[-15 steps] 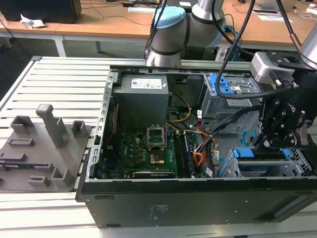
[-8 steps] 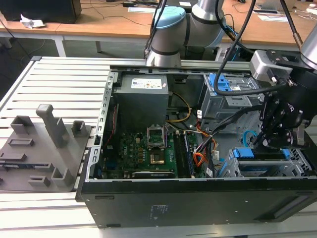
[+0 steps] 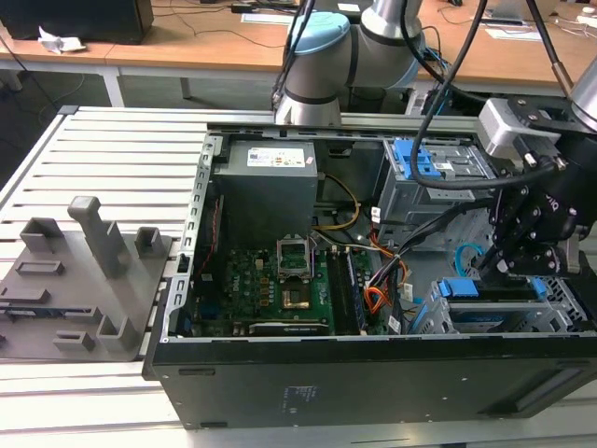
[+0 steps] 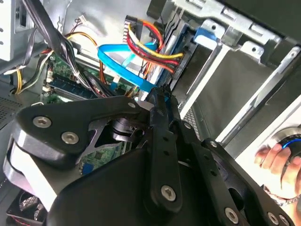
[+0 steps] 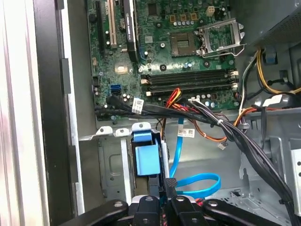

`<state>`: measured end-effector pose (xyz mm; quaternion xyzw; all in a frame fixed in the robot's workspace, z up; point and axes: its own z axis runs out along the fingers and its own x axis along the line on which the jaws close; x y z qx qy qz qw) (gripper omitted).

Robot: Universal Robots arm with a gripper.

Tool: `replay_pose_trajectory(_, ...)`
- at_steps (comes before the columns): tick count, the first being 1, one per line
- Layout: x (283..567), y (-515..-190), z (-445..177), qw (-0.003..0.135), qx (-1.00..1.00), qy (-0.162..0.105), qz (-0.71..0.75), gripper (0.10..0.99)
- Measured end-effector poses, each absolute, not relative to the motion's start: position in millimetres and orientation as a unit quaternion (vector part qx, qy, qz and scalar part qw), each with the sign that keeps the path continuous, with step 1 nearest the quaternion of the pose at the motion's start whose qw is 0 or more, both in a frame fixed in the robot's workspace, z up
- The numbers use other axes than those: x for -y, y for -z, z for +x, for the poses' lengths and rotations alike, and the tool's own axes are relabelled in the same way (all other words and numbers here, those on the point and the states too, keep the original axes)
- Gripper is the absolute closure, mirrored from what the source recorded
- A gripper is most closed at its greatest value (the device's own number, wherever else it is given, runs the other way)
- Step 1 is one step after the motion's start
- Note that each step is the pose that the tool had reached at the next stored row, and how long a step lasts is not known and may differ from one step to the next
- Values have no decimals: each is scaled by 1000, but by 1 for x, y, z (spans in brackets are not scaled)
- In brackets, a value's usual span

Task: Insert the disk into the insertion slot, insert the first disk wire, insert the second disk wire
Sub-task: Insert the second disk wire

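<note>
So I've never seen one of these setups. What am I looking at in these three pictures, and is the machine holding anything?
It is a robot arm working inside an open computer case that lies on a slatted metal table. The exterior view looks at the whole scene from off the arm; both wrist views come from cameras riding on the arm, looking past its gripper into the case. Inside are the green circuit board, bundled wires, and a hard drive in a blue carrier sitting in its grey metal cage. The gripper is down beside the thin light-blue cable, which curves in a loop. The jaws look closed on that cable's dark plug. A grey holder for parts rests on the table.
</note>
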<state>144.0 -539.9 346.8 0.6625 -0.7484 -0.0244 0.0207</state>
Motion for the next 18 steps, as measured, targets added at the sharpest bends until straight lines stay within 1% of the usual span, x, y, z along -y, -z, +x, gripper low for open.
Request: replay_pose_trajectory(18,541,-341,150,19,747,26,664,925)
